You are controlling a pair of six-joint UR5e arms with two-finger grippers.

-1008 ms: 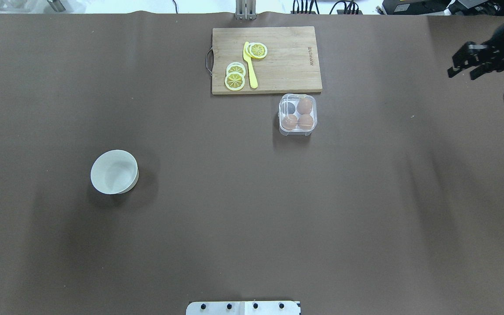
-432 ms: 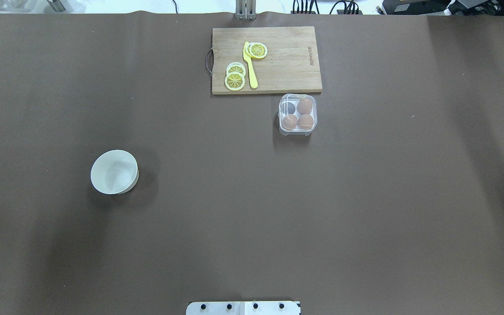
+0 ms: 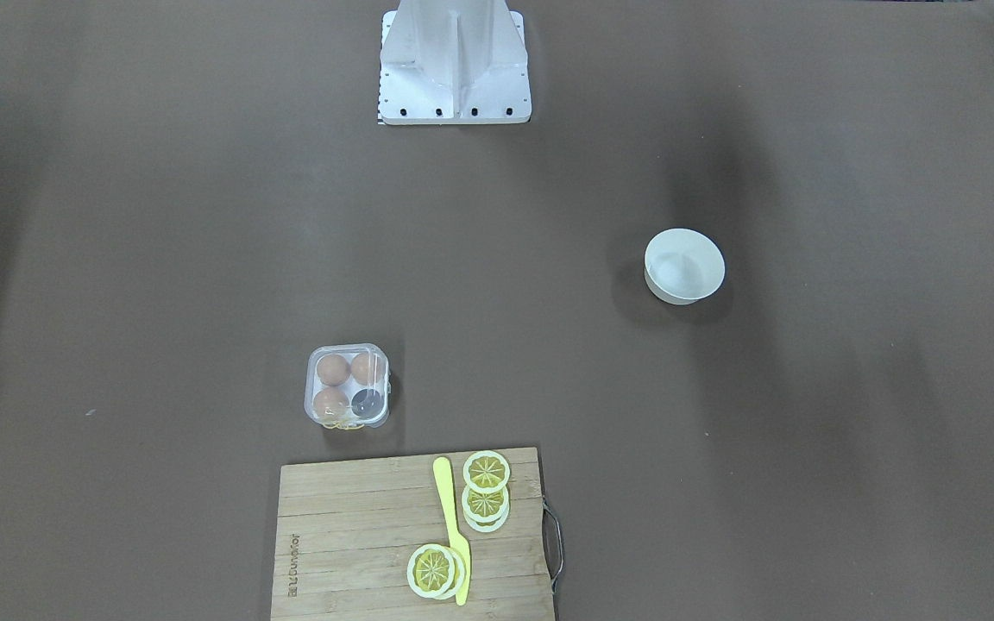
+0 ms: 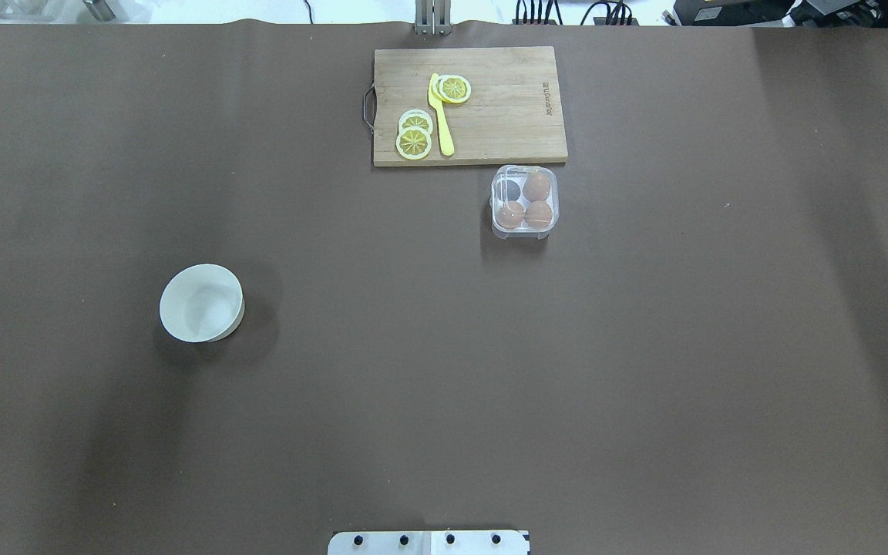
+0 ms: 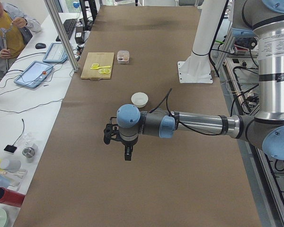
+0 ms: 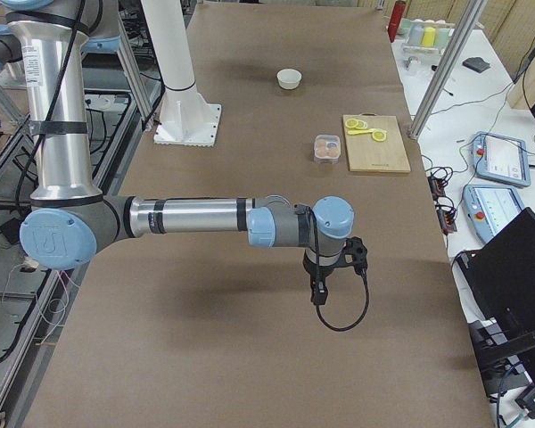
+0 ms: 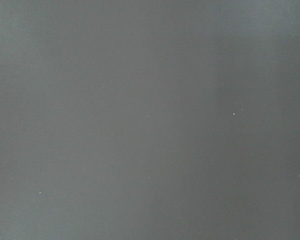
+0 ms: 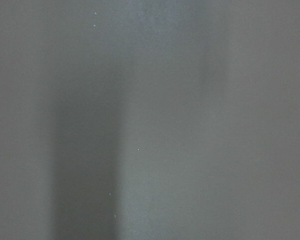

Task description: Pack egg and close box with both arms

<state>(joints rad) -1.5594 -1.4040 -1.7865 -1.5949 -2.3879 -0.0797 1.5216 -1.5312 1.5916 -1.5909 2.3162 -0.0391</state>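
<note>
The box (image 4: 525, 202) is a small four-cell carton on the brown table just in front of the cutting board; it also shows in the front-facing view (image 3: 348, 397). Its clear lid lies over the tray. Three light-brown eggs sit in it, one egg (image 4: 538, 186) at the back right; the back left cell is dark and empty. My left gripper (image 5: 127, 155) hangs fingers down over bare table, far from the box. My right gripper (image 6: 317, 294) does the same at the other end. I cannot tell whether either is open. Both wrist views show only table cover.
A wooden cutting board (image 4: 506, 116) with lemon slices (image 4: 414, 142) and a yellow knife (image 4: 441, 116) lies behind the box. A white bowl (image 4: 201, 302) stands at the left. The white stand base (image 3: 454, 78) is at the robot's side.
My right gripper was at the top right edge of the overhead view one second ago and has moved out of it. The box, eggs and bowl have not moved.
</note>
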